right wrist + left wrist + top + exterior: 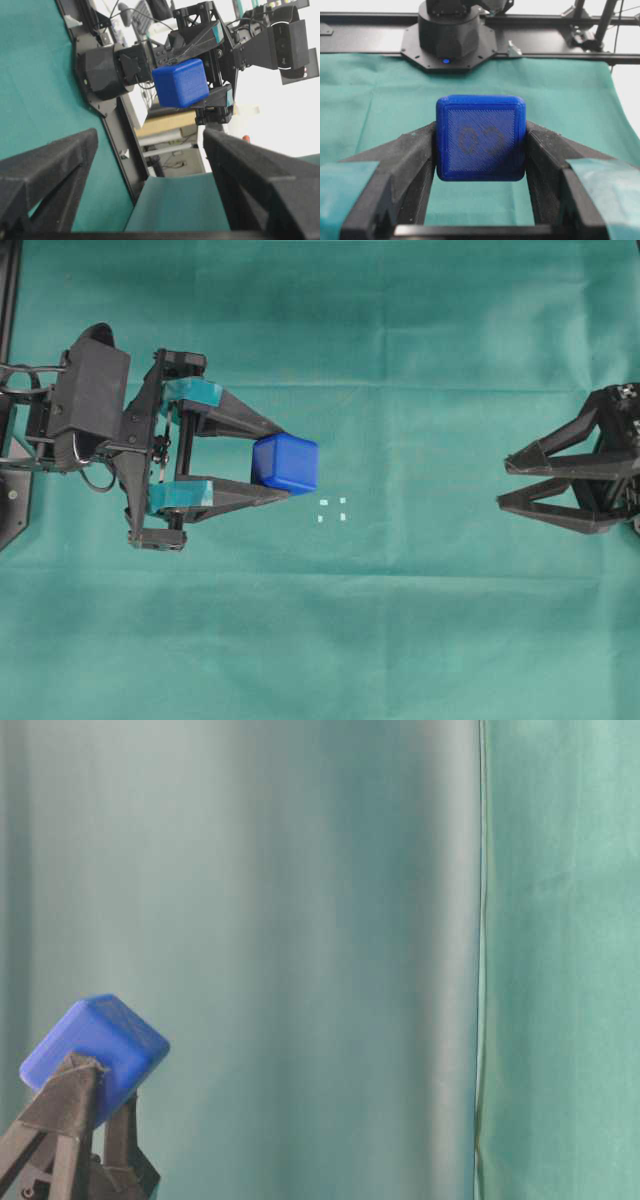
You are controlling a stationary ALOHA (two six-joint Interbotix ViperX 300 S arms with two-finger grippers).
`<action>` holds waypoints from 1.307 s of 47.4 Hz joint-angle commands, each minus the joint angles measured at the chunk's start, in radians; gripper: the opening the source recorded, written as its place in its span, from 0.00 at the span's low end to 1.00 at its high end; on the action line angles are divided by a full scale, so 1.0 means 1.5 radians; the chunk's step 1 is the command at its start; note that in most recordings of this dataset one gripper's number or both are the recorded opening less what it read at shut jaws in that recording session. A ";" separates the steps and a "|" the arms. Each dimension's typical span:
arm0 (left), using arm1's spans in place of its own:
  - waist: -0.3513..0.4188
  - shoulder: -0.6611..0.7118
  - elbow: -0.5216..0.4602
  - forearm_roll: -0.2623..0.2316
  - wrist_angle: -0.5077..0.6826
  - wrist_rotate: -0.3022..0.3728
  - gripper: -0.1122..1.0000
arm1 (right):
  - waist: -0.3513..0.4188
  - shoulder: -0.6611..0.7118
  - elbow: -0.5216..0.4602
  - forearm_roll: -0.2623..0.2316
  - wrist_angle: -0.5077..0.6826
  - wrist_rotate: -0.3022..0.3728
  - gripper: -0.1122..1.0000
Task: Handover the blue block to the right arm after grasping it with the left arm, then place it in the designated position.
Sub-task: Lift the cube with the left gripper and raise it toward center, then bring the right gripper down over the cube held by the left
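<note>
I hold the blue block (285, 463) clamped at the tips of my left gripper (283, 466), lifted above the cloth, so that my wide-spread right gripper (503, 483) can take its free sides

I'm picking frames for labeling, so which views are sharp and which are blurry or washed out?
Overhead: sharp, evenly lit. Table-level: block sharp, cloth backdrop soft. Left wrist: block's faint mark readable, teal pads blurred at the edges. Right wrist: tilted, background overexposed white, near fingers soft.

block (285, 462) between left pincer (290, 462) tips | dots (333, 510) just right, below | right pincer (503, 483) far right
</note>
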 commanded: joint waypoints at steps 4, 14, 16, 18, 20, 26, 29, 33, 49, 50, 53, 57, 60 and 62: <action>-0.002 -0.006 -0.012 -0.001 -0.008 -0.001 0.52 | 0.001 0.001 -0.017 0.000 0.013 0.002 0.98; -0.002 -0.007 -0.011 -0.001 -0.008 -0.001 0.52 | 0.001 0.001 -0.020 -0.001 0.011 0.002 0.98; -0.002 -0.006 -0.011 0.000 -0.008 -0.001 0.52 | 0.001 0.001 -0.020 -0.002 0.011 0.002 0.98; -0.002 -0.006 -0.011 -0.001 -0.008 -0.001 0.52 | 0.001 0.001 -0.020 -0.002 0.011 0.002 0.98; -0.002 -0.006 -0.011 -0.001 -0.008 -0.001 0.52 | 0.001 0.001 -0.020 -0.004 0.011 0.002 0.98; -0.002 -0.006 -0.011 -0.001 -0.008 -0.001 0.52 | 0.001 0.001 -0.020 -0.004 0.011 0.002 0.98; -0.002 -0.006 -0.011 -0.001 -0.008 -0.001 0.52 | 0.001 0.001 -0.020 -0.004 0.011 0.002 0.98; -0.002 -0.006 -0.011 -0.001 -0.008 -0.001 0.52 | 0.001 0.001 -0.020 -0.004 0.010 0.002 0.98; -0.002 -0.006 -0.012 -0.001 -0.005 -0.001 0.52 | 0.001 0.007 -0.029 -0.004 0.006 0.002 0.97; -0.002 -0.006 -0.011 -0.001 -0.005 -0.001 0.52 | 0.001 0.014 -0.034 -0.004 0.004 0.002 0.97; -0.002 -0.006 -0.012 0.000 -0.005 -0.001 0.52 | 0.001 0.032 -0.046 -0.004 0.001 0.002 0.97; -0.002 -0.007 -0.011 -0.001 -0.005 -0.001 0.52 | 0.001 0.064 -0.067 -0.006 0.000 0.002 0.97; -0.002 -0.007 -0.010 -0.001 -0.004 -0.001 0.52 | 0.001 0.087 -0.084 -0.009 -0.001 0.001 0.97; -0.002 -0.008 -0.010 -0.001 -0.004 -0.001 0.52 | 0.001 0.100 -0.095 -0.014 -0.004 0.001 0.97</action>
